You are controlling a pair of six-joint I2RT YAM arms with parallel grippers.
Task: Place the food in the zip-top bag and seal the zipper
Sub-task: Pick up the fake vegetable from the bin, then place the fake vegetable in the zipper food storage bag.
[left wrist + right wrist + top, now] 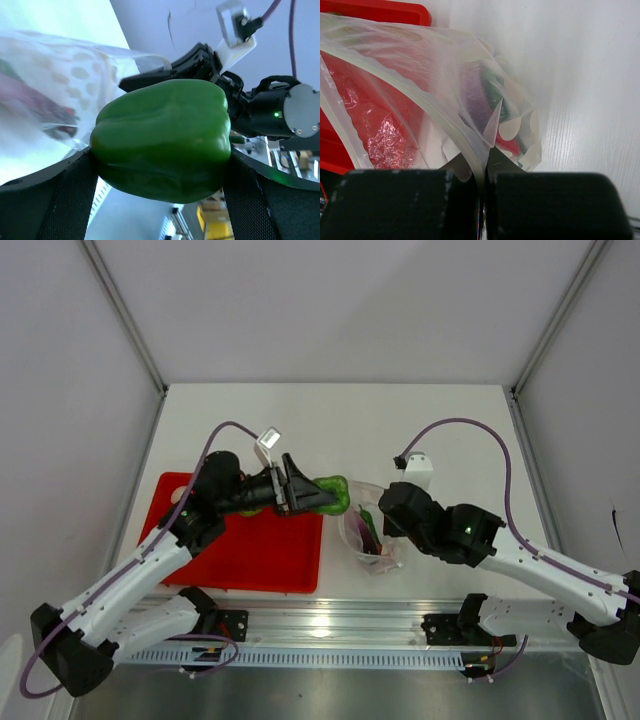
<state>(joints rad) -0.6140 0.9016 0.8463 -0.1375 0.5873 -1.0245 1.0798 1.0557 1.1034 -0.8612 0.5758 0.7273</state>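
Observation:
My left gripper (318, 496) is shut on a round green pepper (332, 493), held in the air just left of the zip-top bag (368, 536). In the left wrist view the pepper (162, 139) fills the space between my two fingers, with the bag (55, 85) behind it. My right gripper (390, 510) is shut on the bag's rim and holds it open; in the right wrist view the rim strip (415, 95) runs down into the closed jaws (485, 172). Purple, green and red food (492, 100) lies inside the bag.
A red tray (250, 540) lies under the left arm, at the table's left. The bag stands just off its right edge. A metal rail (330, 625) runs along the near table edge. Grey walls enclose the table on three sides.

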